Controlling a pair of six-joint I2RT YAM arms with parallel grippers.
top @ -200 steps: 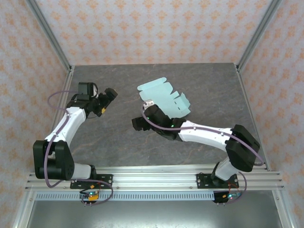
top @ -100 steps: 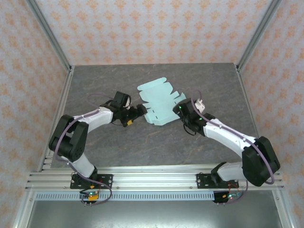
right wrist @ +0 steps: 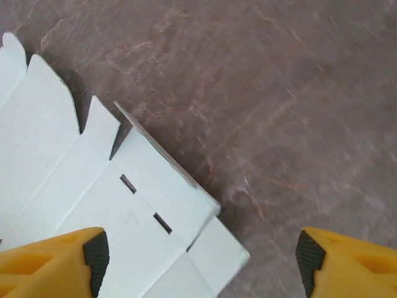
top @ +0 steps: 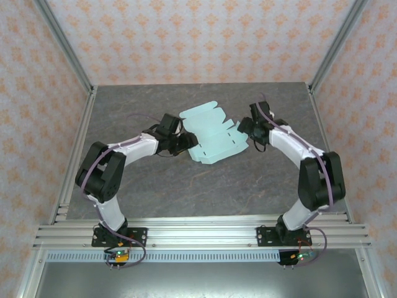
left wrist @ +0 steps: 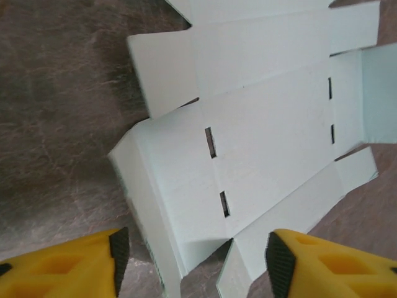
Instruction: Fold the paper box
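Straddling the box [top: 214, 135] from both sides, I have my left gripper [left wrist: 197, 257] at its 8 o'clock edge and my right gripper [right wrist: 201, 261] at its 3 o'clock edge, seen from above. The box is a flat cut sheet, not yet folded, lying on the tabletop [top: 155, 180] a little past the middle, with its long axis running from about 11 o'clock to 5 o'clock. Both grippers are open and hold nothing. The left one's jaws stand either side of the near edge, where one side panel is already tipped up off the surface. The right one has its left finger over the sheet's main panel and its right finger over bare tabletop. I judge the left is the better placed, so the fold probably starts with that raised panel. A second ago the left gripper was well apart at 9 o'clock with its jaws wider. The right arm then lay across the middle, reaching the sheet from 5 o'clock. The sheet has barely shifted.
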